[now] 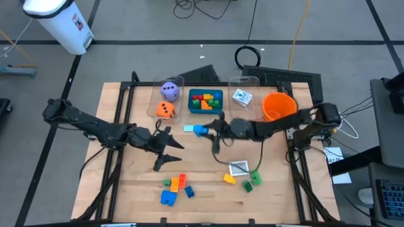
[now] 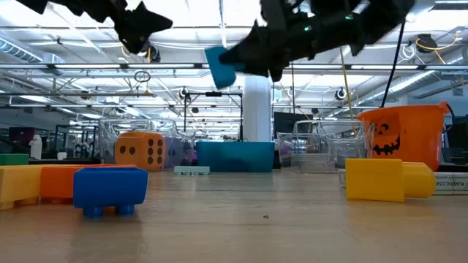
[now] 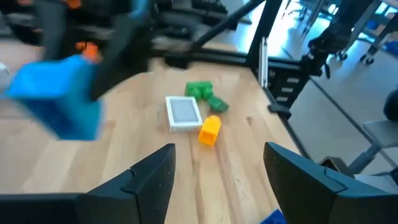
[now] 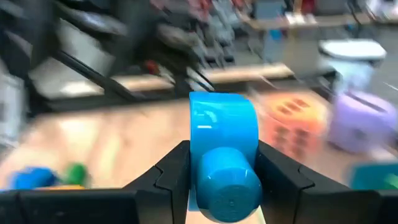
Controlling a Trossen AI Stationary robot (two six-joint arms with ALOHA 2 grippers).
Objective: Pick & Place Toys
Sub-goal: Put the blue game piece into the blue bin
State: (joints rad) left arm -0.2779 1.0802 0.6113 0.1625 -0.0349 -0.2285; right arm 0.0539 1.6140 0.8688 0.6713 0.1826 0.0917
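Blue brick [image 4: 224, 158] between right gripper [image 4: 221, 165] fingers

Orange pumpkin-face bowl [image 1: 278, 105], teal tray [image 1: 206, 111], clear bins [image 1: 242, 82], wooden table [image 1: 208, 183]

You see a table [image 1: 208, 195] of pale wood, matt, with a fine lengthwise grain. The blue brick [image 4: 225, 158] between the right gripper's [image 4: 225, 171] fingers looks like smooth, glossy plastic that catches the light; those fingers look like dark, matt plastic. The yellow brick [image 2: 386, 179] and the dark blue brick [image 2: 110, 188] on the wood have a smooth plastic sheen. The orange bowl [image 2: 404, 140] looks like shiny plastic. The bins [image 1: 242, 83] are clear plastic. The orange die [image 2: 140, 149] looks matt.
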